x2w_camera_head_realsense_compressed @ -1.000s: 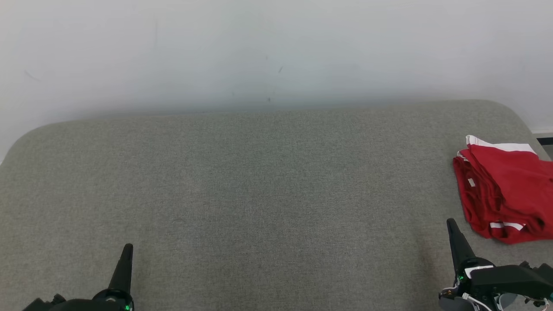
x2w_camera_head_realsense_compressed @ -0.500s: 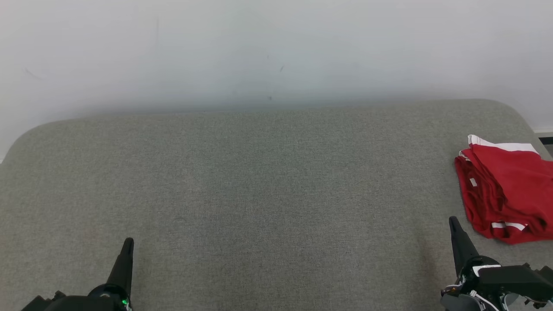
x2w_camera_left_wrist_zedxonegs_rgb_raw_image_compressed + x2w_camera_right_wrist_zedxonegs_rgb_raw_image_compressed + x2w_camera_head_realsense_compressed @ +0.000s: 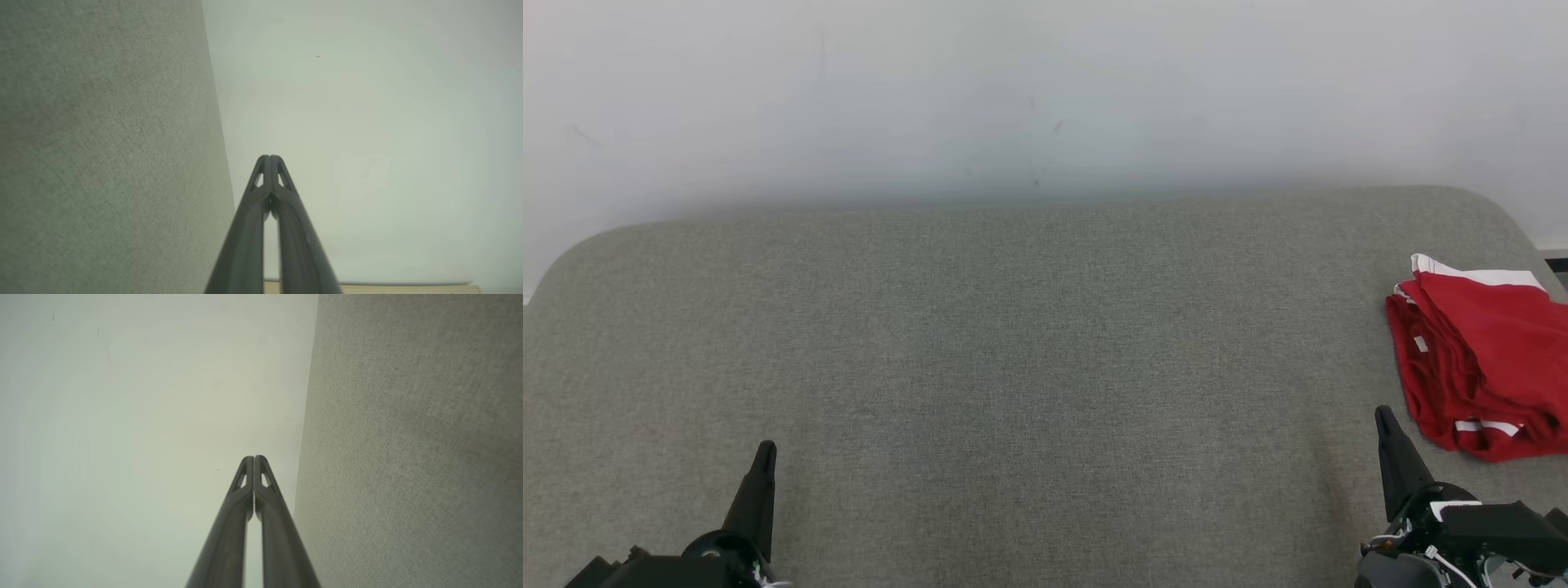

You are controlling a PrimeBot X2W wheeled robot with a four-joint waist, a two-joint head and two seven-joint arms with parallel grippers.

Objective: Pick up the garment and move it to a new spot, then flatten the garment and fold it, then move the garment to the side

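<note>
Red white-trimmed garment (image 3: 1486, 359) folded, parked 3 o'clock on grey fabric tabletop (image 3: 1013, 343). Left gripper (image 3: 765, 452) 7 o'clock, right gripper (image 3: 1383, 415) 5 o'clock: fingers pressed together, empty. Task looks done.

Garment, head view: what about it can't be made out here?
1. Garment: right part cut off by the head view's right edge.
2. Its type: stacked folds hide the shape.
3. White tag on it: too small to read.
</note>
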